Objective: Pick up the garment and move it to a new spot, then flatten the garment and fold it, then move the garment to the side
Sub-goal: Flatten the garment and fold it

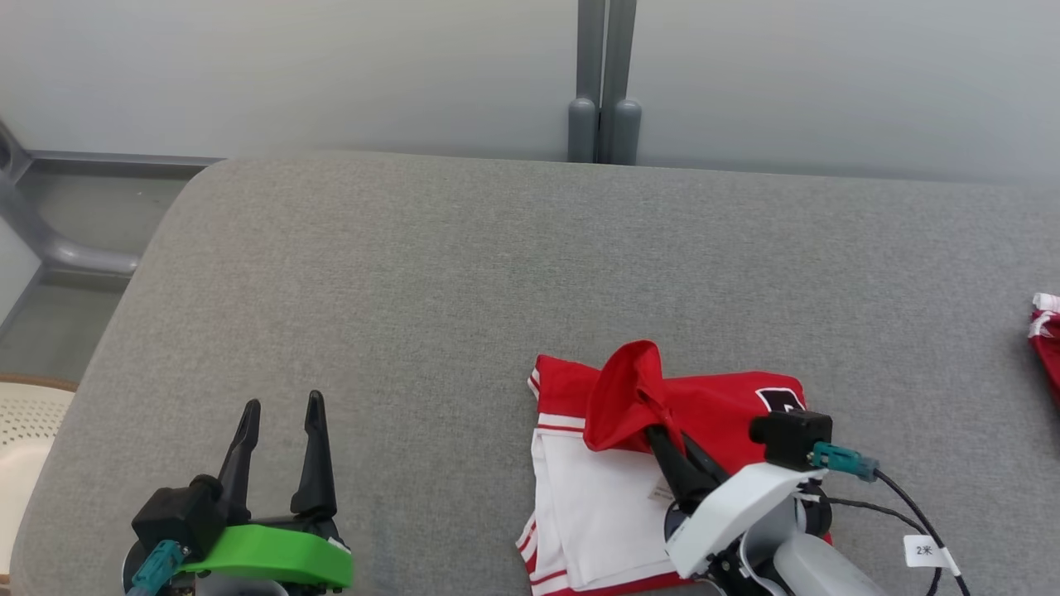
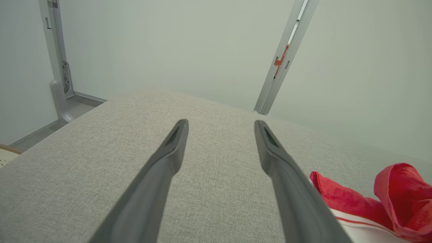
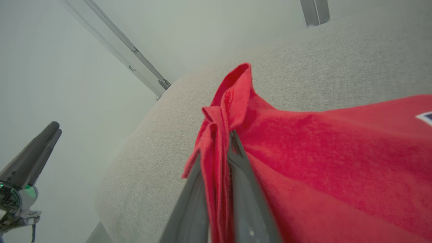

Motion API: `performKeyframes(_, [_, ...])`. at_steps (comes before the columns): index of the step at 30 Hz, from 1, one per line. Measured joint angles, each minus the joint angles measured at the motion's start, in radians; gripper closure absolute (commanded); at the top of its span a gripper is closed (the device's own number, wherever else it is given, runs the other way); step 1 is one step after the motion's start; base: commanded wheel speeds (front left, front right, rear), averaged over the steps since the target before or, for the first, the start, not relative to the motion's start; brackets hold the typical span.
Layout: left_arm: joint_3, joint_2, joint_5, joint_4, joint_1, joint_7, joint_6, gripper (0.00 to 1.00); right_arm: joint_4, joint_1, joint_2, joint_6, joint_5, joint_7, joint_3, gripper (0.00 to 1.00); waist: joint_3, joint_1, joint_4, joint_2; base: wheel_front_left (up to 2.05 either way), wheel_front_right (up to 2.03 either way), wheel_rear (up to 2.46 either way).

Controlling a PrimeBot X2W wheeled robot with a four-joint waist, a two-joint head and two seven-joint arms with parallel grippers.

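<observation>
Pinching one garment, right jaws, left jaws spread, second cloth

Garment: red and white, lying on the grey cushion.
Right gripper: pinching its raised red fold.
Left gripper: 2 fingers parted, well apart from it.

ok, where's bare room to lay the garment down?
Bare: grey surface between left gripper and garment, back to the far edge; also between garment and the red cloth at right edge. Crowded: near right, where right gripper pinches the garment.
</observation>
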Motion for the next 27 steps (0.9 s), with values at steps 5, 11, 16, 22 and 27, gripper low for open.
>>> performKeyframes(5, [-0.006,-0.001,0.006,0.013,-0.015,0.0,-0.007,0.0,0.116,-0.064,0.044,0.0,-0.002,-0.026,0.033,1.0,0.011,0.0,0.034,0.0,0.0,0.0,0.0])
performKeyframes(11, [-0.007,-0.005,0.012,0.018,-0.031,0.0,-0.012,0.0,0.193,-0.115,0.067,0.0,0.015,-0.05,0.101,1.0,0.033,0.0,0.052,0.0,0.0,0.0,0.0])
performKeyframes(16, [-0.003,-0.008,0.016,0.021,-0.037,0.0,-0.013,0.0,0.236,-0.145,0.072,0.0,0.043,-0.067,0.151,1.0,0.047,0.0,0.054,0.0,0.0,0.0,0.0])
performKeyframes(22, [0.002,-0.012,0.019,0.032,-0.042,0.0,-0.017,0.0,0.276,-0.171,0.074,0.0,0.093,-0.073,0.22,0.0,0.045,0.0,0.039,0.0,0.0,0.0,0.0])
performKeyframes(27, [0.016,-0.013,0.021,0.035,-0.041,0.0,-0.019,0.0,0.236,-0.183,0.055,0.0,0.111,-0.081,0.252,0.0,0.031,0.0,0.019,0.0,0.0,0.0,0.0])
